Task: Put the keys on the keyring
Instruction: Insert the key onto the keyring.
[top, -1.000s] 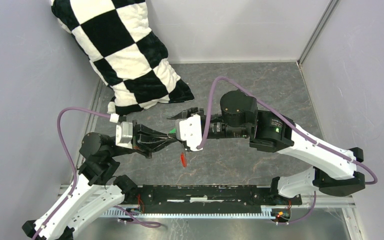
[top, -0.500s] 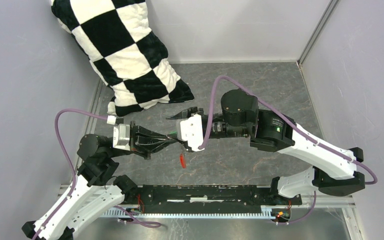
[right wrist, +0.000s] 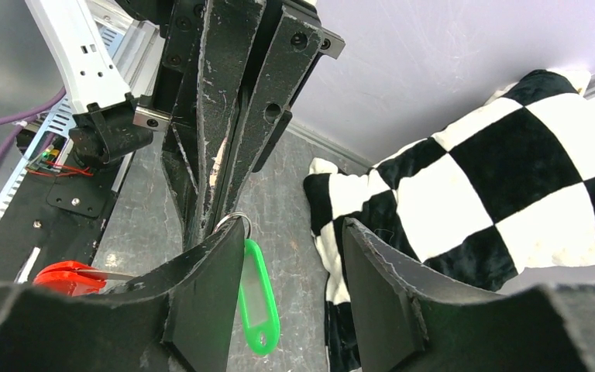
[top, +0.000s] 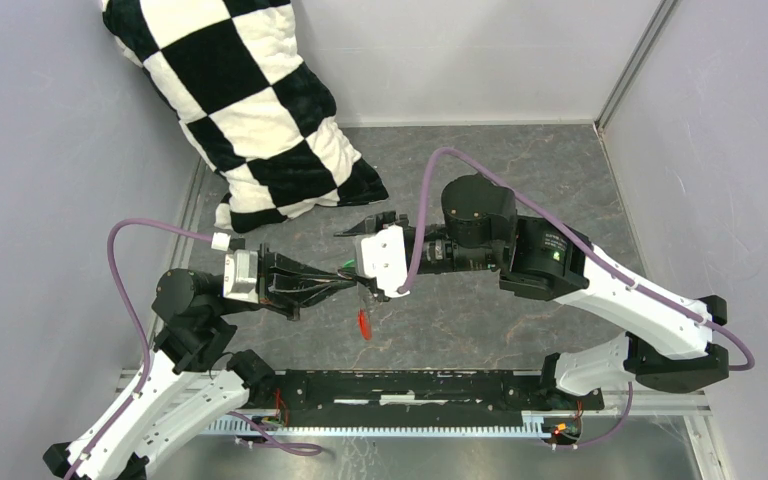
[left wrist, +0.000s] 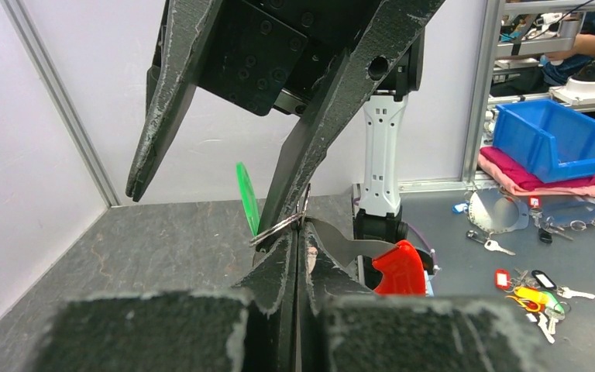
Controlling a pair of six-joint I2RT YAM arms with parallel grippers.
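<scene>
My left gripper [left wrist: 300,232] is shut, pinching the silvery ring of the keyring [left wrist: 275,229] at its tips, above the table's middle [top: 352,278]. A bright green plastic tag [right wrist: 257,294] hangs from that ring. From the same fingertips a grey metal key blade runs down to a red head [left wrist: 397,269] [top: 363,323], which dangles below both grippers. My right gripper [right wrist: 294,229] faces the left one, open. Its left finger [right wrist: 209,287] rests against the ring [right wrist: 236,219]; the green tag hangs in the gap between its jaws. Whether the key is threaded on the ring is hidden.
A black-and-white checkered pillow [top: 250,110] leans in the back left corner, close behind the right gripper's far finger. Grey walls close the cell on three sides. A black rail [top: 410,385] runs along the near edge between the arm bases.
Both grippers have barely moved, still tip to tip. The left wrist has turned a little. The red key head hangs in nearly the same place.
</scene>
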